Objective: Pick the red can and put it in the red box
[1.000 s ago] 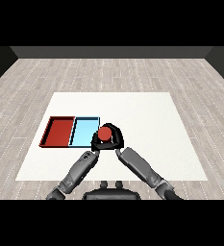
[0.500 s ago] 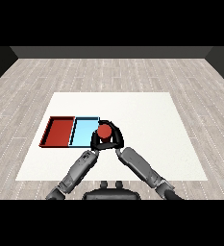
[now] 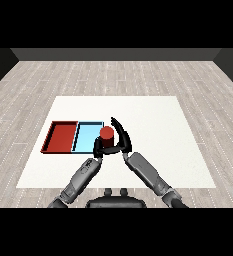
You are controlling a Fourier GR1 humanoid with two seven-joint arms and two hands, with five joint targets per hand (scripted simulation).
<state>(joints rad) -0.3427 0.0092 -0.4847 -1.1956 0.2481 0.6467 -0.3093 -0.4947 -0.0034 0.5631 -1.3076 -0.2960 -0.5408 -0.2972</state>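
The red can (image 3: 106, 134) stands upright in my left hand (image 3: 124, 140), which holds it from the left and the front. Held this way, the can hangs over the right edge of the light blue tray (image 3: 87, 136). The red tray (image 3: 63, 137) lies just left of the blue one with nothing in it. My left hand (image 3: 98, 149) holds the can low from its left side, apart from the right hand's opened fingers, and its shape is hard to make out.
Both trays lie side by side on the left half of the white table (image 3: 158, 125). My two forearms meet in front of the trays. Bare table top stretches to the right and behind the can.
My left hand has carried the red can a little to the left and away from me, toward the trays. The right hand has opened beside it.
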